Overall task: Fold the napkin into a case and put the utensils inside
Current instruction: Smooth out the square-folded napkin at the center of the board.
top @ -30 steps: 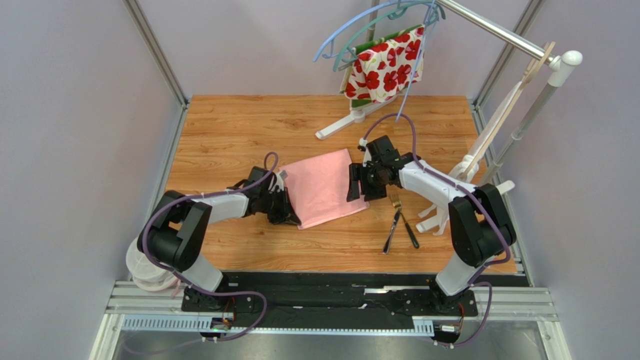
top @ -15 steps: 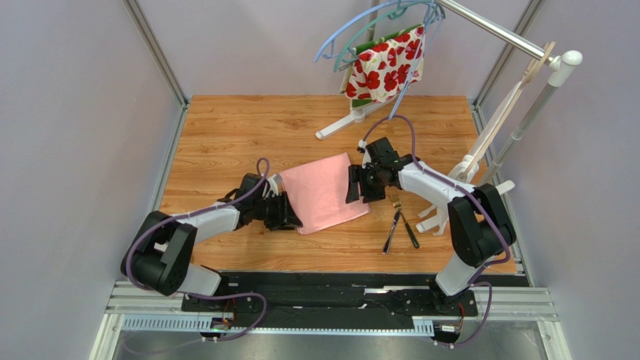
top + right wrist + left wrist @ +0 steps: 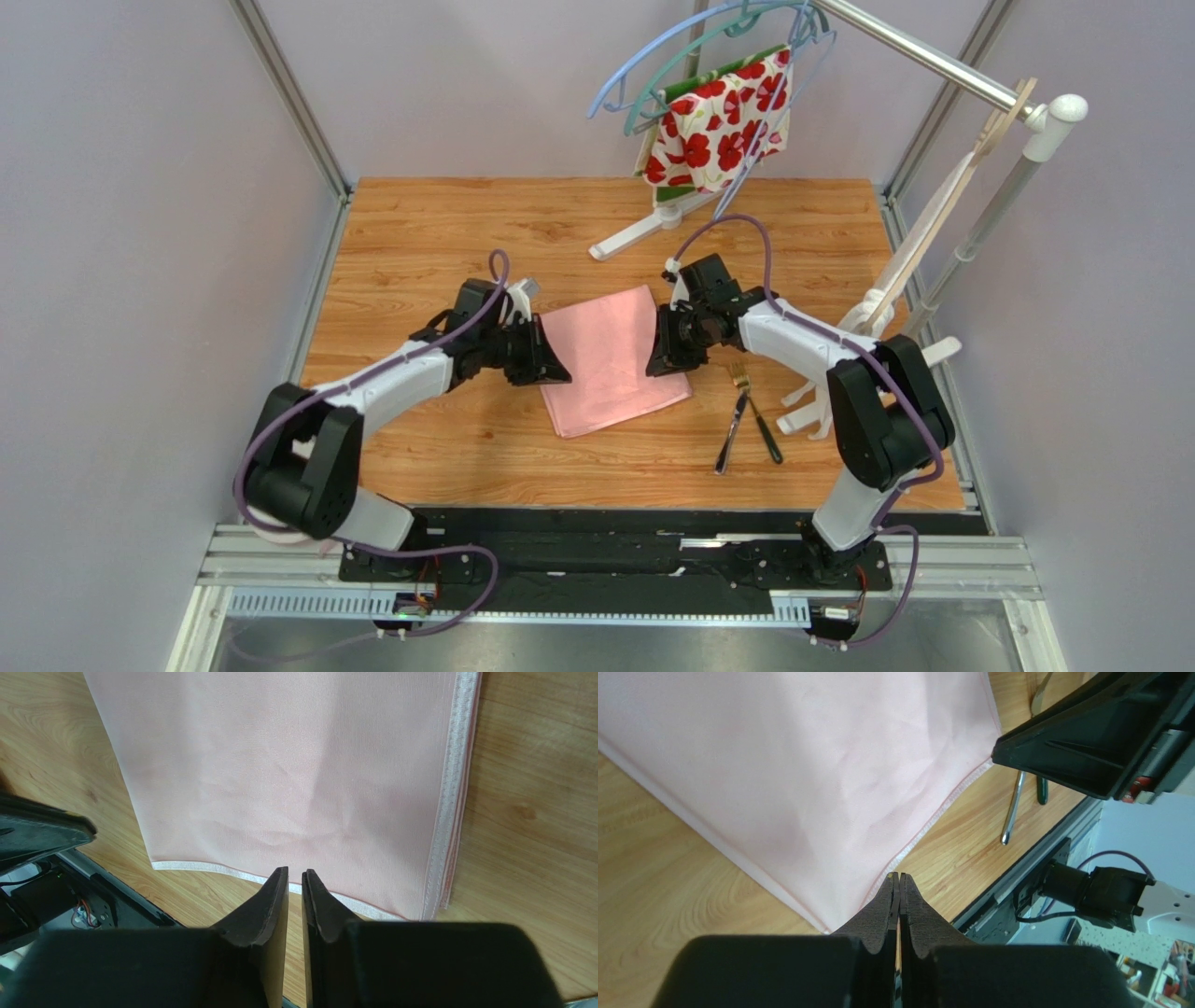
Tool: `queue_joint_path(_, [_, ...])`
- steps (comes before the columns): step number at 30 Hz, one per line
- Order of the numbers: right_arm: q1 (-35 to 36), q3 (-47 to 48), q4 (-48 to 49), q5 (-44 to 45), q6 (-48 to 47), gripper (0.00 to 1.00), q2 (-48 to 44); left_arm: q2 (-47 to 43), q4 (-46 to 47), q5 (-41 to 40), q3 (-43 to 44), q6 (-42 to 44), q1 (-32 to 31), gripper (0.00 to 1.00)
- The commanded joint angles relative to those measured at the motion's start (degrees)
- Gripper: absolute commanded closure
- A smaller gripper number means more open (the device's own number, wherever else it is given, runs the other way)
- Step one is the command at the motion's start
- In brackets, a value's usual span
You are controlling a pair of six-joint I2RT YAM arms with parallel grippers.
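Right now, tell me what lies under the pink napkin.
Only wooden table shows around the napkin; anything beneath is covered. The fork and darker utensil lie apart from it.

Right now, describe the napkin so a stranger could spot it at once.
On the wooden table, look between the left gripper and right gripper. The napkin lies flat there: plain light pink, unlike the red-flowered cloth hanging behind.

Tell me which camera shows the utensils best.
Top external: both utensils lie fully in view on the table, right of the napkin. The left wrist view catches only parts of them past the napkin's corner. The right wrist view shows the napkin, no utensils.
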Motion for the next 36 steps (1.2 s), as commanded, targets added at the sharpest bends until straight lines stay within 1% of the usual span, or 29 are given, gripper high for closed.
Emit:
queue_joint_path(1, [-0.4,2.5,3.9,-2.0,1.5,0.89,1.8,6.8,4.3,3.1,3.0,0.0,0.1,1.0])
queue_joint_path(4, [-1.4,1.5,4.0,-2.0,1.2,0.94,2.1,8.2,1.1,0.3,2.5,2.8,1.5,1.0])
queue_joint_path(5, [-1.7,1.0,4.5,-2.0,1.1,0.95,1.9,7.7,0.8,-1.1,0.6,3.6,2.0,1.0])
queue_joint_path(6, [-2.2,-0.4,5.0,-1.9,1.1,0.96,1.8,7.3,0.3,-4.2,-0.4,4.3,2.5,1.0])
queue_joint_path(10, [-2.8,-3.6,8.3,-1.9,1.1,0.97,3.4,9.7,-2.6,-7.3,-1.9,5.9,6.0,1.0])
queue_joint_path(14, [-2.7,-3.9,9.3,-1.2,0.5,0.98,5.2,9.4,0.8,-5.3,-2.8,4.4,6.2,1.0])
queue_joint_path(15, [-2.6,-3.7,9.4,-1.1,0.4,0.98,4.7,7.1,3.3,-4.6,-3.4,3.5,6.1,1.0])
queue_joint_path(17, [-2.3,-3.2,9.4,-0.6,0.1,0.98,3.3,4.4,3.8,-5.5,-3.6,3.0,6.1,0.99])
queue_joint_path(18, [-2.3,-2.8,9.0,-0.5,-0.2,0.98,2.8,2.2,3.3,-6.0,-3.4,3.3,6.1,0.97])
queue_joint_path(20, [-2.3,-1.0,7.8,-0.5,-0.3,0.96,2.0,0.1,1.7,-8.8,-1.9,3.9,6.4,0.84])
queue_joint_path(21, [-2.1,-0.5,7.6,-0.6,-0.3,0.96,1.8,-1.0,1.5,-8.9,-1.5,4.2,6.7,0.79])
queue_joint_path(22, [-2.2,0.2,7.5,-0.6,-0.3,0.94,1.8,-1.1,1.7,-8.9,-1.1,4.0,8.1,0.68])
queue_joint_path(25, [-2.2,4.0,7.4,-0.8,0.2,0.86,3.4,1.6,3.9,-5.8,1.0,2.3,11.4,0.62])
queue_joint_path(26, [-2.1,6.8,7.4,-1.8,0.4,0.85,4.0,2.7,4.5,-4.1,2.3,1.9,11.8,0.61])
queue_joint_path(28, [-2.2,9.3,6.7,-2.4,0.7,0.82,5.8,6.7,5.8,-2.7,4.0,1.1,12.7,0.47])
queue_joint_path(29, [-2.2,10.7,6.6,-2.5,0.9,0.8,6.3,7.9,5.7,-2.9,5.9,1.2,12.7,0.47])
queue_joint_path(30, [-2.1,12.7,6.6,-2.4,1.1,0.77,6.7,9.9,6.1,-3.2,6.7,1.5,12.8,0.5])
queue_joint_path(31, [-2.1,13.7,6.7,-2.3,1.1,0.76,7.8,10.7,6.6,-3.7,7.2,1.5,12.9,0.57])
queue_joint_path(32, [-2.2,14.6,6.3,-2.3,1.1,0.76,8.4,11.2,7.1,-5.1,7.9,1.3,13.0,0.59])
queue_joint_path(34, [-2.2,16.8,5.4,-2.5,1.1,0.76,10.0,12.6,9.1,-5.9,8.9,0.9,13.2,0.61])
queue_joint_path(36, [-2.3,17.2,5.4,-3.0,1.1,0.75,10.4,14.8,8.2,-6.4,10.6,0.9,13.3,0.61])
